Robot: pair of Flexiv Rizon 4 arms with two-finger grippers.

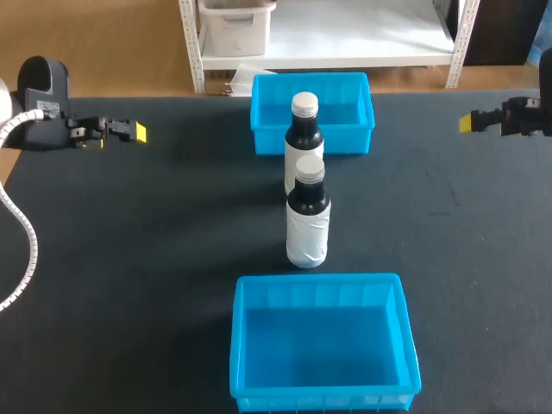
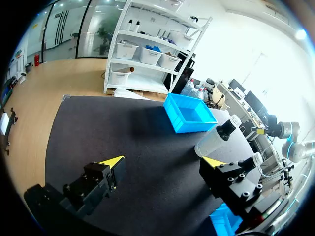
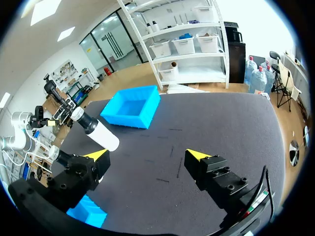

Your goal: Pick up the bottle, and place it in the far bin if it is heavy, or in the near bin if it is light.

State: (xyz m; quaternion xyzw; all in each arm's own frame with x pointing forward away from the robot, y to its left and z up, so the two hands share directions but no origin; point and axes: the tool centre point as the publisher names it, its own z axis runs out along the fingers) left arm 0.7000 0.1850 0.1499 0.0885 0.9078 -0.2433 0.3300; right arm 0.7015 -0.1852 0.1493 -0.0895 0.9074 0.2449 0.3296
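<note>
The bottle (image 1: 307, 220) stands upright on the dark table (image 1: 155, 259), just beyond the near bin (image 1: 259, 379). A second bottle (image 1: 304, 129) is close behind it, then the far bin (image 1: 349, 142). The left gripper (image 2: 165, 162) and right gripper (image 3: 147, 155) hang well out to either side of the bottle, jaws spread wide, holding nothing.

Dark table (image 1: 129, 259): far bin (image 1: 354, 138), near bin (image 1: 319, 280); far bottle (image 1: 304, 129), near bottle (image 1: 307, 220) upright between.
</note>
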